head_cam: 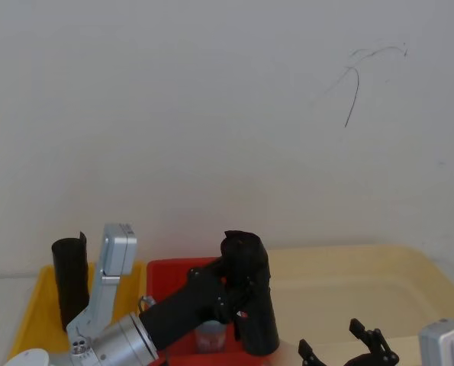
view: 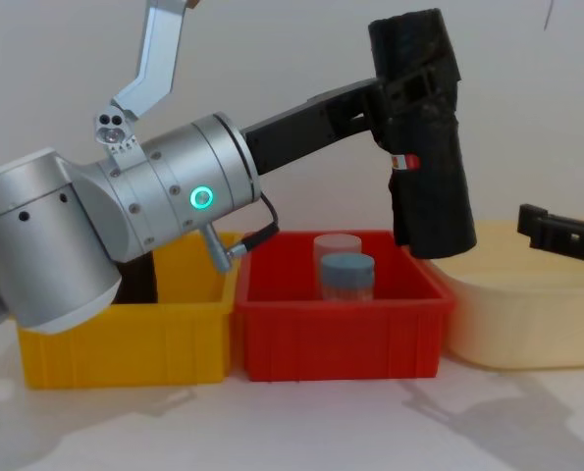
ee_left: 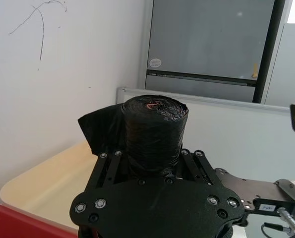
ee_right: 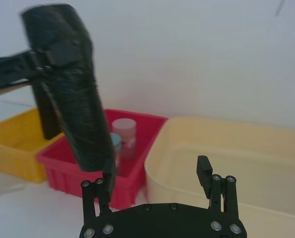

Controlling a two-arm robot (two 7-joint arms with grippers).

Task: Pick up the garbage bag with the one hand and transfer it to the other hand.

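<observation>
The garbage bag (view: 424, 137) is a black wrinkled roll with a small red-and-white label (view: 401, 162). It hangs nearly upright in the air above the right end of the red bin (view: 336, 334). My left gripper (view: 409, 93) is shut on its upper part, reaching in from the left on a silver wrist with a green ring light. The roll's top end (ee_left: 154, 129) stands up between the left fingers (ee_left: 103, 161). My right gripper (ee_right: 154, 173) is open, low and to the right of the bag (ee_right: 70, 94), apart from it, with nothing between its fingers (ee_right: 204, 171).
Two jars (view: 344, 270) stand in the red bin. Left of it, a yellow bin (head_cam: 36, 305) holds another black roll (head_cam: 70, 278). A cream tub (view: 527, 314) sits to the right, under the right gripper (view: 557, 231). A white wall stands close behind.
</observation>
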